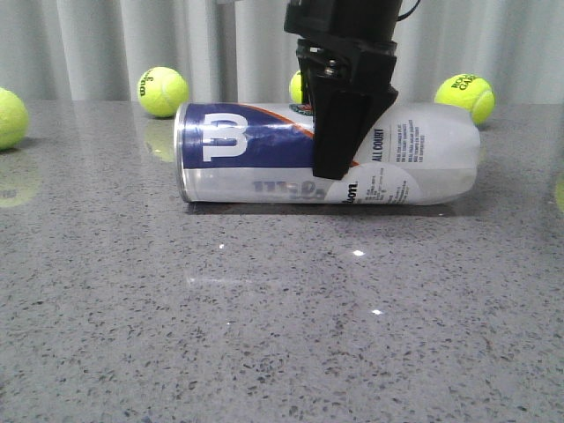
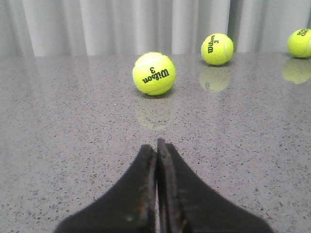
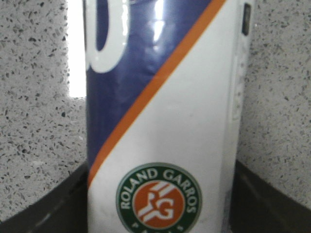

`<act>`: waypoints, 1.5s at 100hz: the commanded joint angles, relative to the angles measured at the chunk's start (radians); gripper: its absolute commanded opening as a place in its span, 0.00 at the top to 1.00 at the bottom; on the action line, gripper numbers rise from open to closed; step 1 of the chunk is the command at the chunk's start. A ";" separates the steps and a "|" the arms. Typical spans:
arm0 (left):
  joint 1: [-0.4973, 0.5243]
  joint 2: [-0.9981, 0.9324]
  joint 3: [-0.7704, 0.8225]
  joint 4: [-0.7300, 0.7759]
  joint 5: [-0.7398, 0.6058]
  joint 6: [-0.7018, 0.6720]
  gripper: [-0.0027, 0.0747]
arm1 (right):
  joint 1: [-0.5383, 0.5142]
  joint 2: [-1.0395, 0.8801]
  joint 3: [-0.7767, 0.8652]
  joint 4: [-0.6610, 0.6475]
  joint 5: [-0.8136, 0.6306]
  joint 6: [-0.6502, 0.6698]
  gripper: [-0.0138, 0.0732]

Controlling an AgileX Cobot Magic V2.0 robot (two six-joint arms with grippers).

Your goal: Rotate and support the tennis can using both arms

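Tennis can lies on its side on the grey speckled table, its long axis running left to right across the front view. The silver rim points toward the robot's left, the rounded end toward its right. The navy band with the white W logo faces the camera near the rim, and small print covers the white part further right.

From above, the right gripper straddles the can just right of its middle, one black finger down over the near face. In the right wrist view the can fills the gap between the two dark fingers, with the orange stripe and Roland Garros emblem facing up; the fingers sit against both sides, clamped on it.

The left gripper is low over bare tabletop, its fingers pressed together on nothing. Beyond it rest tennis balls, and more lie behind the can near the curtain.
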 commanded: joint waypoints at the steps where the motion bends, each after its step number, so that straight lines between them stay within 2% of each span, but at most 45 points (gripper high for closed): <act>1: 0.002 -0.040 0.047 -0.005 -0.074 -0.008 0.99 | 0.000 -0.046 -0.028 0.007 -0.012 -0.007 0.49; 6: 0.002 -0.040 0.047 -0.005 -0.074 -0.008 0.99 | 0.000 -0.046 -0.028 0.007 -0.013 -0.002 0.42; 21: 0.002 -0.040 0.047 -0.005 -0.074 -0.008 0.99 | 0.000 -0.046 -0.028 0.007 -0.015 0.098 0.06; 32: 0.002 -0.040 0.047 -0.005 -0.074 -0.008 0.99 | 0.000 -0.046 -0.028 0.007 -0.013 0.114 0.11; 58: 0.002 -0.040 0.047 -0.005 -0.074 -0.008 0.99 | 0.000 -0.064 -0.028 0.006 -0.023 0.114 0.11; 73: 0.002 -0.040 0.047 -0.005 -0.074 -0.008 0.99 | 0.000 -0.126 -0.028 -0.003 -0.084 0.116 0.11; 80: 0.002 -0.040 0.047 -0.005 -0.074 -0.008 0.99 | 0.000 -0.160 -0.028 -0.003 -0.111 0.159 0.11; 85: 0.002 -0.040 0.047 -0.005 -0.074 -0.008 0.99 | 0.000 -0.182 -0.028 -0.004 -0.130 0.248 0.12; 90: 0.002 -0.040 0.047 -0.005 -0.074 -0.008 0.99 | 0.000 -0.201 -0.028 -0.021 -0.150 0.337 0.15; 97: 0.002 -0.040 0.047 -0.005 -0.074 -0.008 0.99 | 0.000 -0.223 -0.028 -0.061 -0.161 0.460 0.28; 109: 0.002 -0.040 0.047 -0.005 -0.074 -0.008 0.99 | 0.000 -0.257 -0.028 -0.119 -0.161 0.657 0.66; 119: 0.002 -0.040 0.047 -0.005 -0.074 -0.008 0.99 | 0.000 -0.279 -0.027 -0.152 -0.160 0.809 0.93; 139: 0.002 -0.040 0.047 -0.005 -0.074 -0.008 0.99 | 0.000 -0.321 -0.012 -0.226 -0.171 1.190 0.91; 150: 0.002 -0.040 0.047 -0.005 -0.074 -0.008 0.99 | -0.004 -0.362 0.030 -0.238 -0.195 1.285 0.91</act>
